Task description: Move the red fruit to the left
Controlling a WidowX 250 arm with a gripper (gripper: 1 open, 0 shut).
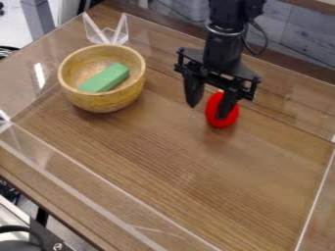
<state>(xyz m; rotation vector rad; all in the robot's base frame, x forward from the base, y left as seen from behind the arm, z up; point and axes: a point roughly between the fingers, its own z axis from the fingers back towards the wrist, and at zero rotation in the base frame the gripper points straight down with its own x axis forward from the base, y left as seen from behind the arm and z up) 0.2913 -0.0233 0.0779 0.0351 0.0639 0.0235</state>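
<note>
The red fruit (224, 116) rests on the wooden table right of centre, a small rounded red toy. My black gripper (216, 103) points straight down over it. Its fingers stand apart, one left of the fruit and the other in front of it, and hide the top of the fruit. From this view I cannot tell whether the fingers touch the fruit. The fruit is not lifted.
A wooden bowl (78, 95) holding a green rectangular block (104, 77) stands at the left. Clear plastic walls (26, 147) fence the tabletop (170, 167) on its sides. Black cables and equipment sit behind the arm at the back right.
</note>
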